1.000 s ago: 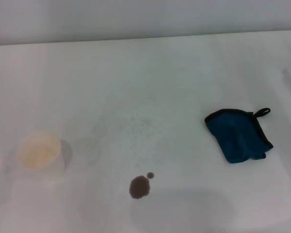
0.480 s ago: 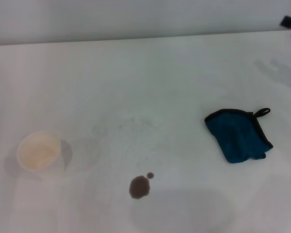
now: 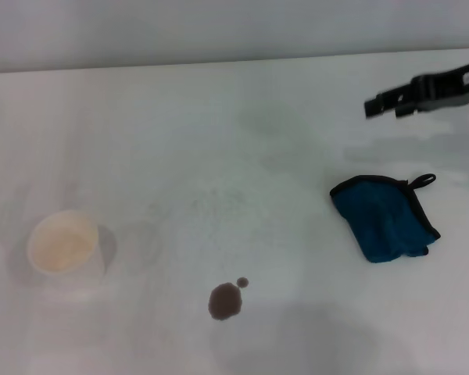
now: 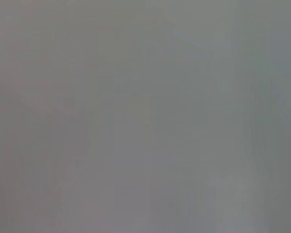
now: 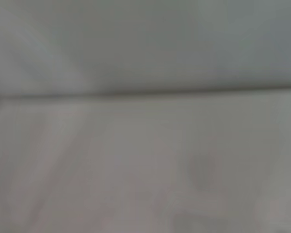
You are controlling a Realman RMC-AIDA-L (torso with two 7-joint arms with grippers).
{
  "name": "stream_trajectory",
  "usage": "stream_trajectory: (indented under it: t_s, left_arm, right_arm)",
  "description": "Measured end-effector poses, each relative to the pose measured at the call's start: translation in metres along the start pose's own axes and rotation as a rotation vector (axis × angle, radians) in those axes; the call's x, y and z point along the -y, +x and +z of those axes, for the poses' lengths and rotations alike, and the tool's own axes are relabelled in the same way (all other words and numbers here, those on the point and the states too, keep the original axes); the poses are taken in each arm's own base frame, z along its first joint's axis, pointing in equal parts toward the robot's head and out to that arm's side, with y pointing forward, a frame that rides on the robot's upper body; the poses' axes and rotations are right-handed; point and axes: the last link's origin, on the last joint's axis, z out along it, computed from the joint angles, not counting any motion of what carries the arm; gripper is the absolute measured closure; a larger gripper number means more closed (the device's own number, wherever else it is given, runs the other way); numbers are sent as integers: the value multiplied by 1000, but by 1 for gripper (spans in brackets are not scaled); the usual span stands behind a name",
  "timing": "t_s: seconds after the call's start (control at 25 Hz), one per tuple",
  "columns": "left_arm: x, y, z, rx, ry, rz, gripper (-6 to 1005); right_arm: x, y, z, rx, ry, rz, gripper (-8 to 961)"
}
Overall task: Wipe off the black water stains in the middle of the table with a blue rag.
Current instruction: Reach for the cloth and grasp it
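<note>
Stains on table near front centre, unwiped. Rag lies crumpled well right of them. Right gripper above rag's far side, finger spread unclear. Cup far left.

Plain grey wall — even light

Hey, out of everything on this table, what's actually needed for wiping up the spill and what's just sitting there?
Needed for the job:
- blue rag, lying on the robot's right side
- black stains, a blot with a small dot beside it
- table, the surface to be wiped
- right gripper, above the table beyond the rag

Just sitting there:
- white paper cup, on the robot's left side
</note>
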Motion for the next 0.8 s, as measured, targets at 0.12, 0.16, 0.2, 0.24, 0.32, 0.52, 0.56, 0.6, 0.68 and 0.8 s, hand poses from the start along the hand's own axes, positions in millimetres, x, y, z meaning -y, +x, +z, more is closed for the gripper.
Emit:
stream_trajectory:
  t_s: [0.12, 0.16, 0.2, 0.24, 0.32, 0.52, 0.56, 0.6, 0.68, 0.8]
  left_arm:
    - [1, 3, 7, -17, 12, -2, 119]
    - [1, 5, 11, -26, 14, -2, 119]
    - [1, 5, 12, -29, 13, -2, 119]
    - [2, 6, 14, -32, 13, 0, 119]
    - [5, 7, 17, -37, 14, 15, 119]
    - [7, 11, 24, -56, 6, 32, 118]
    - [7, 12, 26, -62, 7, 32, 118]
    - [7, 13, 27, -67, 9, 33, 117]
    - [9, 15, 31, -76, 17, 36, 117]
    - [14, 19, 39, -88, 32, 50, 117]
  right_arm:
    - [-21, -3, 4, -63, 136, -50, 221]
    - [-27, -4, 6, -81, 175, -57, 222]
    - [-35, -4, 11, -100, 201, -72, 222]
    - [-41, -4, 15, -112, 217, -78, 223]
    - [-57, -1, 29, -145, 246, -90, 224]
    - [-67, 7, 47, -187, 271, -69, 227]
    - [-68, 9, 50, -200, 281, -66, 228]
    - [-69, 11, 53, -212, 298, -60, 230]
    - [-70, 16, 58, -240, 340, -51, 232]
    - [-70, 21, 65, -272, 389, -28, 236]
